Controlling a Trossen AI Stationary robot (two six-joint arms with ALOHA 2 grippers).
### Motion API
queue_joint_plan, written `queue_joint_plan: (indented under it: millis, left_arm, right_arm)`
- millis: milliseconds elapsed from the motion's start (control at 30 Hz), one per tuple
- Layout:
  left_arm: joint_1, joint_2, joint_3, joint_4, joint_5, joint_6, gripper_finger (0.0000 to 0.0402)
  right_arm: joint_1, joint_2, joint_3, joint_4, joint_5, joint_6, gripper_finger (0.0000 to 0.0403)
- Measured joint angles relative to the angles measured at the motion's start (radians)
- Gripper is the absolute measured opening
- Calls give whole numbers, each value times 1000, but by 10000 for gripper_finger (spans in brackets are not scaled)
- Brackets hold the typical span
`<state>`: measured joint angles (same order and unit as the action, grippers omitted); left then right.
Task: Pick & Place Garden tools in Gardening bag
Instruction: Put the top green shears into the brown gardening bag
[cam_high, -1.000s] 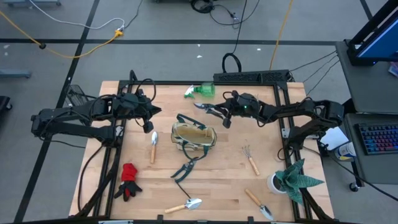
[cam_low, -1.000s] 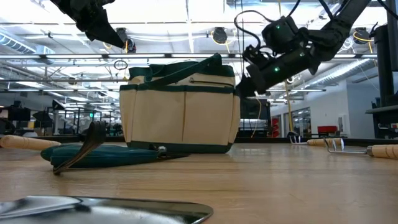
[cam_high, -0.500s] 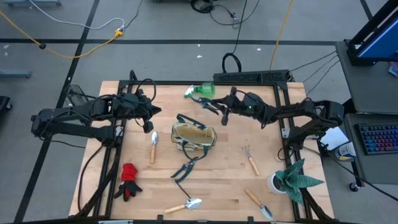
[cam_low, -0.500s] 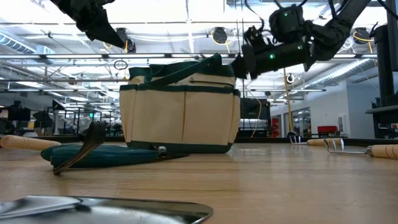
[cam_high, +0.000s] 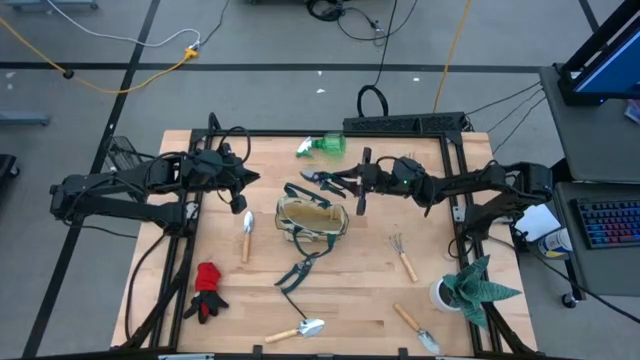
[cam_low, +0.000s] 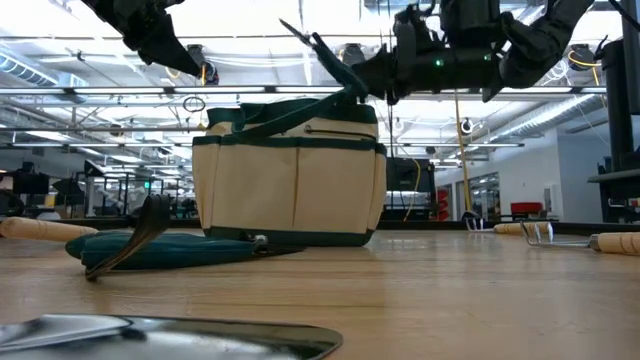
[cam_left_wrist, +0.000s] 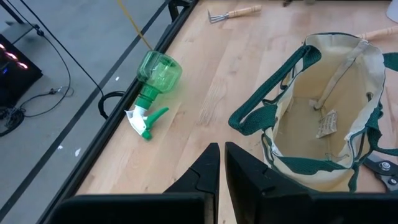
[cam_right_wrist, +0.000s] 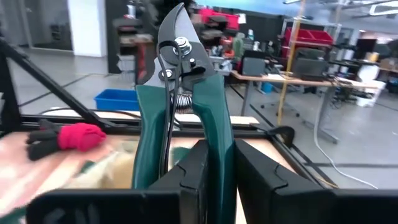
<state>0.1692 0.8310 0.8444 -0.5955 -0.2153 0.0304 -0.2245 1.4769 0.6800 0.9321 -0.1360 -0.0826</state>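
the right hand is pinching green shears in the air just beyond the bag; the left hand, pressed together, is hovering over the surface.

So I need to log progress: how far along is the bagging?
Barely begun: the gardening bag looks empty inside. In hand: the right gripper holds green pruning shears up near the bag. Left on the table: spray bottle, glove, other shears, trowels and fork-rake. The left gripper waits shut.
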Motion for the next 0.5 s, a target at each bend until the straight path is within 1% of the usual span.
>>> queue_joint_plan:
  millis: [267, 400, 500]
  left_arm:
    - [0, 0, 0, 6, 0, 1, 31]
    - [0, 0, 0, 21, 0, 0, 31]
    - [0, 0, 0, 22, 0, 0, 31]
  right_arm:
    - [78, 1, 41, -1, 0, -16, 54]
    - [114, 31, 66, -4, -1, -16, 54]
    - [134, 77, 100, 0, 0, -16, 54]
